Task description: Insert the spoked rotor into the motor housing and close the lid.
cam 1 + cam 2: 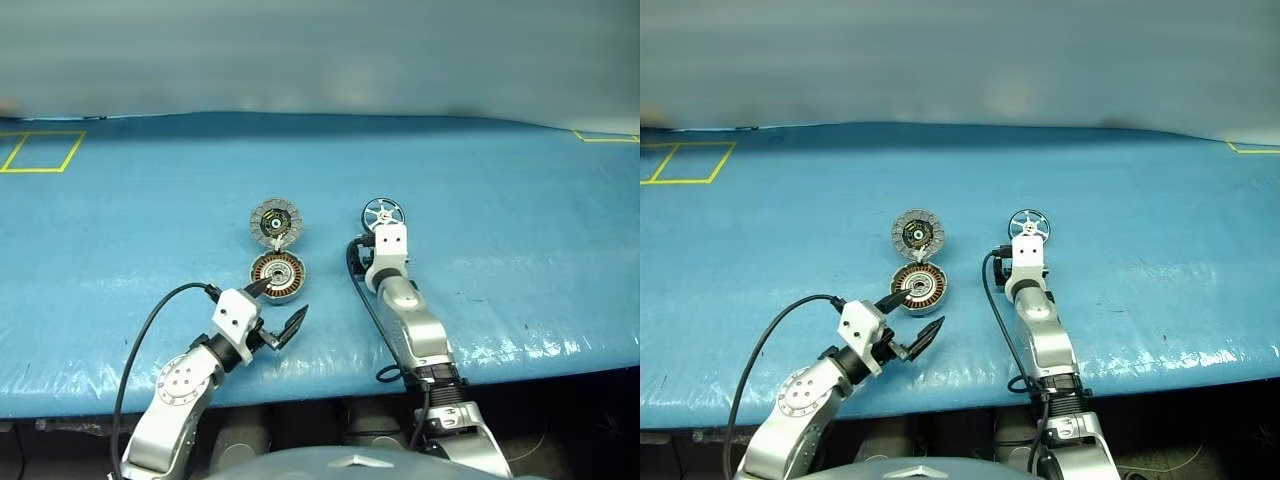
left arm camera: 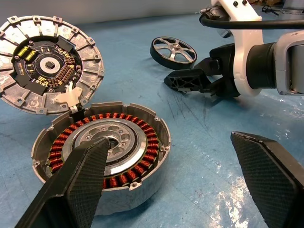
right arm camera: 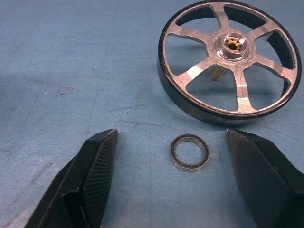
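The spoked rotor (image 3: 230,64) lies flat on the blue worktop (image 1: 500,220), right of the motor housing (image 1: 278,276) and well apart from it. The housing sits open, copper windings showing, with its lid (image 1: 275,222) swung back on the far side, ribbed inner face up. A small thin ring (image 3: 189,152) lies just near of the rotor, between the spread fingers of the empty right hand (image 3: 171,185). The left hand (image 1: 275,309), fingers wide and empty, sits at the housing's near edge.
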`<state>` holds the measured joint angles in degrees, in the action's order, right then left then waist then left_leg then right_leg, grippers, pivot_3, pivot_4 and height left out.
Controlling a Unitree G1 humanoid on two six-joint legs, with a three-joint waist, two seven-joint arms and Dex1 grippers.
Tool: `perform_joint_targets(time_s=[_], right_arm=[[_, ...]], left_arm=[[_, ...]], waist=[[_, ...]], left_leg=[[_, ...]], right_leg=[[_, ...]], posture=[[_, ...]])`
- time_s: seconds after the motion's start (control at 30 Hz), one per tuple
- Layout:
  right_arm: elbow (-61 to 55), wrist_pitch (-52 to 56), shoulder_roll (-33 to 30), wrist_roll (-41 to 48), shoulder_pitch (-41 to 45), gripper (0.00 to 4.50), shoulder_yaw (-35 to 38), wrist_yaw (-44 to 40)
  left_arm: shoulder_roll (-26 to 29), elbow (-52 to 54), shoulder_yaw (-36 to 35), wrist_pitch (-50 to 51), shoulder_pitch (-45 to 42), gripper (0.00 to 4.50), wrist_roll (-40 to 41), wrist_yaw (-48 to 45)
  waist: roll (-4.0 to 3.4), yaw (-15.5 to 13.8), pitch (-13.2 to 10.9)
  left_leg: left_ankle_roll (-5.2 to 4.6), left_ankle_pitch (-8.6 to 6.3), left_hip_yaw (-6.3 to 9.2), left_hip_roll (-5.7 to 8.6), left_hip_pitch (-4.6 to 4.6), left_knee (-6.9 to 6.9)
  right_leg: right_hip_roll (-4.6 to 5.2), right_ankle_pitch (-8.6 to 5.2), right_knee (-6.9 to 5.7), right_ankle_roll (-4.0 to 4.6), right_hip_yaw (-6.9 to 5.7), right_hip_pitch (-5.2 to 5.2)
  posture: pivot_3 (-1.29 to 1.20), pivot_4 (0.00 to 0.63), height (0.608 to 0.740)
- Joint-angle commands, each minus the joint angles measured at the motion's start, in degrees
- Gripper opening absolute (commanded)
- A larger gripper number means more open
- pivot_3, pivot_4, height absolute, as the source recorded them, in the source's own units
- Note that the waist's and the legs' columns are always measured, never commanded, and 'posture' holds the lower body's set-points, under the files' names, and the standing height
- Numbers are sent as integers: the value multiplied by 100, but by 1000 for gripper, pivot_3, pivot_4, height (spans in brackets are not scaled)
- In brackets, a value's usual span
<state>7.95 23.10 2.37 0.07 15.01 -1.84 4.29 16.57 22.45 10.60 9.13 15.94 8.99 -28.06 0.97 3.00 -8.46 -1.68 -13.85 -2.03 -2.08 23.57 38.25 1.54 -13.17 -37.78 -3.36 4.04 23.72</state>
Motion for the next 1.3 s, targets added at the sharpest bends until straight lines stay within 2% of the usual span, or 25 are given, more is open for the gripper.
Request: perform_joint_targets(time_s=[0.03,0.2,0.23,0.4,0.53,0.63,0.73,1.0,1.3], right_arm=[[-68,107,-42,-88,-192,2566,12,57],[-480,303,-48,-110,-570,891,-80,-12],[-591,354,-49,-102,-650,664,-85,-24],[-1437,777,-243,-114,-1057,657,-319,-337],[-2672,1280,-901,43,-1268,657,-974,-1280],[-3503,1690,-1419,250,-1132,657,-1373,-1947],[-3886,1952,-1653,350,-770,657,-1718,-2340],[-3129,1884,-1236,243,116,657,-2501,-2519],[-2072,1380,-875,75,378,657,-2731,-2540]], left_arm=[[52,119,-69,-37,18,4500,16,31],[95,117,-132,-84,41,4500,16,76],[98,108,-152,-107,37,4500,9,83],[81,59,-252,-244,32,4500,29,115],[77,15,-362,-339,69,4500,72,127],[79,-8,-473,-396,102,4500,111,122],[60,-40,-596,-523,148,4500,103,168],[65,-123,-743,-664,355,4500,221,105],[100,-222,-689,-651,548,4500,306,-90]], waist=[[3,-2,2],[6,-11,4],[7,-12,5],[8,-22,5],[3,-21,1],[2,6,-3],[6,14,-5],[14,-10,-8],[20,-30,-11]], left_leg=[[0,0,0,0,0,-2],[0,0,1,2,0,-18],[0,0,2,2,0,-20],[1,0,3,2,1,-27],[1,-1,1,2,3,-31],[1,0,-2,0,8,-33],[1,0,1,-6,8,-33],[3,-1,3,-2,18,-36],[4,-1,1,1,24,-35]], right_leg=[[0,-1,1,1,0,0],[4,-4,8,7,-1,2],[5,-4,9,8,-2,3],[7,-8,12,9,-3,5],[10,-11,16,7,-3,9],[8,-12,15,6,-2,19],[0,-21,12,-6,-5,22],[6,-11,15,18,-11,29],[9,-9,15,21,-12,45]], posture=[[0,150,740],[0,150,740],[0,150,740],[0,150,740],[0,150,740],[0,150,740],[0,150,740],[0,150,740],[0,150,740]])
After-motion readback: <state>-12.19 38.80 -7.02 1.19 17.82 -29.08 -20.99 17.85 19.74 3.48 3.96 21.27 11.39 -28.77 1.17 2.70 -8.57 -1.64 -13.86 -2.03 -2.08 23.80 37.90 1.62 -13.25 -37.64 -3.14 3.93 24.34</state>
